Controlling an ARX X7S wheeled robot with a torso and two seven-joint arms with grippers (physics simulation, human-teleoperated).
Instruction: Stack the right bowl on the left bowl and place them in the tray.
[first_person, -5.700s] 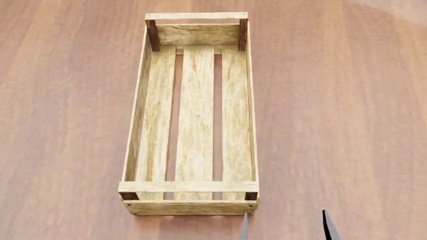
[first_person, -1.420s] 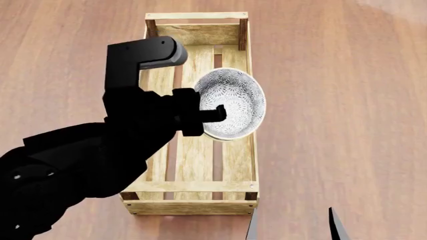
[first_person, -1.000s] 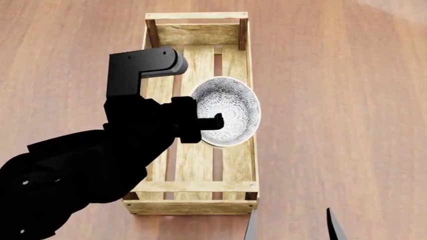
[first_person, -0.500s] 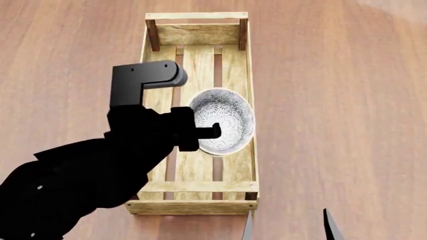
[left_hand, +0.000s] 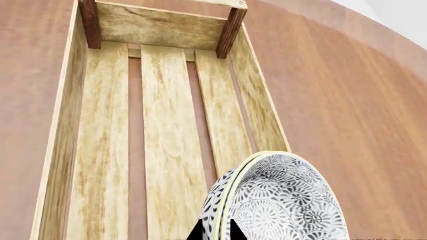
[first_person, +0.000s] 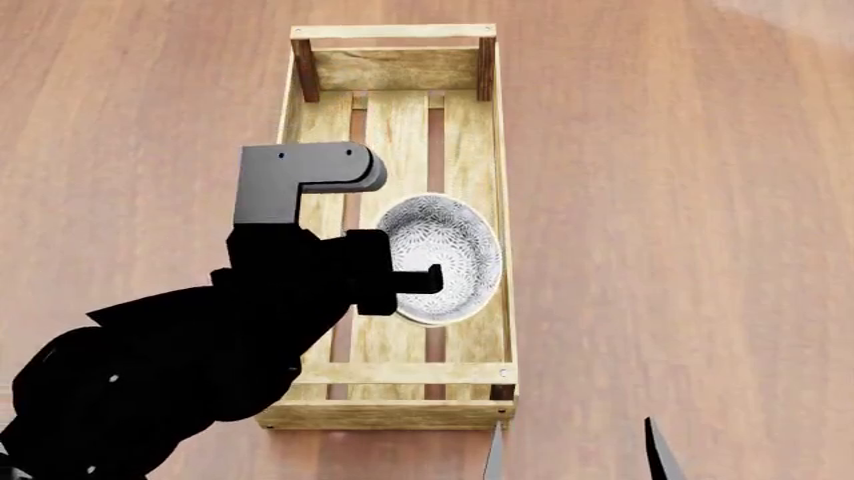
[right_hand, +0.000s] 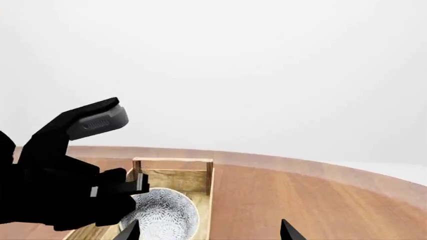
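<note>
Over the tray (first_person: 497, 150), left pincer (first_person: 424, 279) grips the stacked bowls (first_person: 447, 250) — right pincer (first_person: 574, 452) spread wide.

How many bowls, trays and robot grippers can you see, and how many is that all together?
Bowls: 2, nested one inside the other, shown by the double rim in the left wrist view.
Tray: 1.
Grippers: 2, the left gripper and the right gripper.
Total: 5.

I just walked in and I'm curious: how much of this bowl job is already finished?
Stacking looks done: two nested rims show in the bowls. In hand: the left gripper holds them above the tray. Left: setting them down and letting go. The right gripper waits open.
</note>
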